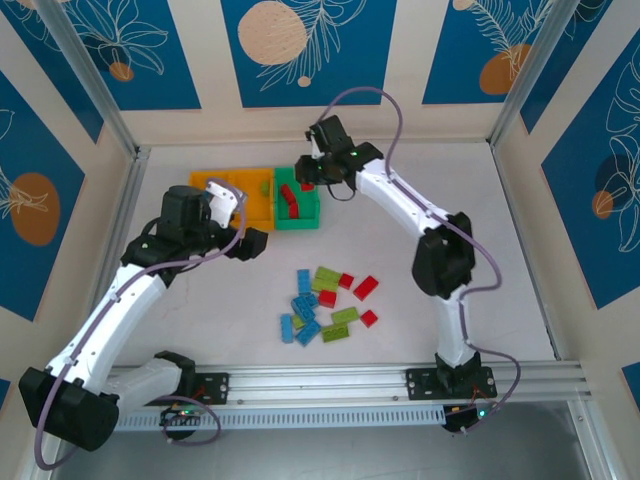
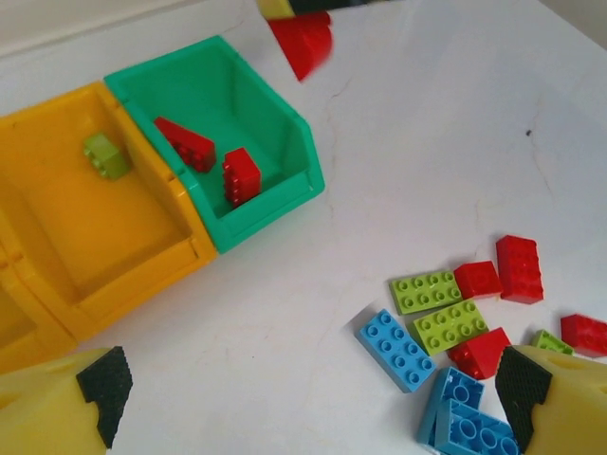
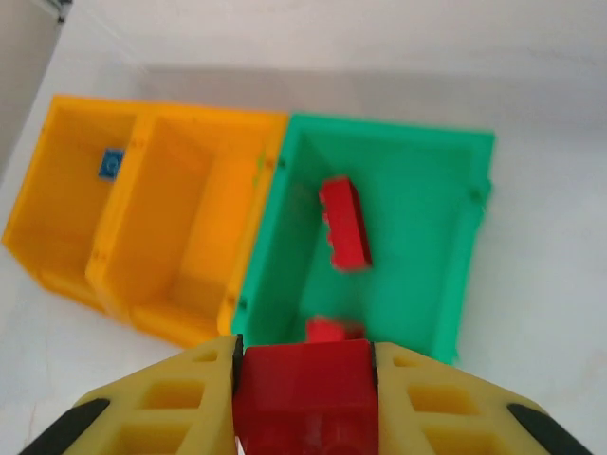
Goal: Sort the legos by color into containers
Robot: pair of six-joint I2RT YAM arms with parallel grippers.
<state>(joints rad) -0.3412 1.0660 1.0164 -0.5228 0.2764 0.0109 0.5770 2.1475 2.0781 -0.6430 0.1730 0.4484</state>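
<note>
The red lego (image 3: 303,393) that matters now is clamped between the fingers of the right claw (image 3: 303,379) and held in the air at the edge of the green bin (image 3: 460,265). In the right wrist view the bin's open mouth lies just ahead of and below the brick, with its long axis running away from the claw. Two red bricks are already inside, one (image 3: 343,223) mid-floor and another (image 3: 332,329) by the near wall. From the left wrist view the held brick hangs off the bin's far right corner rather than squarely over the opening. I judge the coming move to be a short push forward over the mouth before the fingers part; released here, the brick could strike the rim and drop to the bench (image 1: 230,320). The two orange-yellow bins (image 1: 235,188) sit touching the green one on its left; one holds a lime lego (image 2: 106,154), the other a blue lego (image 3: 111,163). The left claw (image 2: 313,393) is spread wide with nothing between its fingers, hovering between the bins and the loose legos (image 1: 325,300), a mix of blue, lime and red near the bench's middle. That pile is nearer the left arm, which looks better placed for the next pick.
</note>
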